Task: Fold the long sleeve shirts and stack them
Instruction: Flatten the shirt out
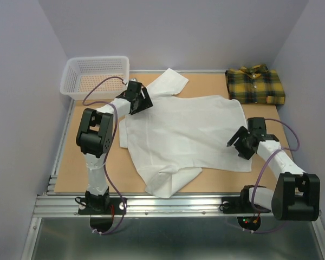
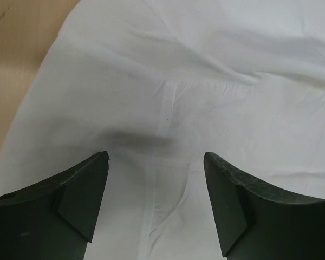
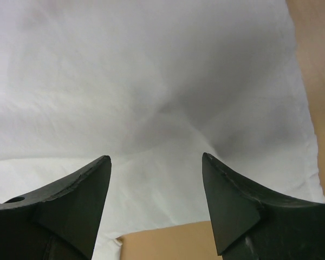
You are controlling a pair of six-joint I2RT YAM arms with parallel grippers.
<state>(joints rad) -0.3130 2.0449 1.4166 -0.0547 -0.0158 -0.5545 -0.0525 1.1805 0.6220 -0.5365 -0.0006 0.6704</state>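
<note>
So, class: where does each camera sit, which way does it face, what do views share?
Top external: fixed above and behind, looking down on the table; left gripper, right gripper show.
Left wrist: wrist-mounted, facing the white shirt; its fingers show.
Right wrist: wrist-mounted, facing the shirt's edge; its fingers show.
Shared: the white shirt.
</note>
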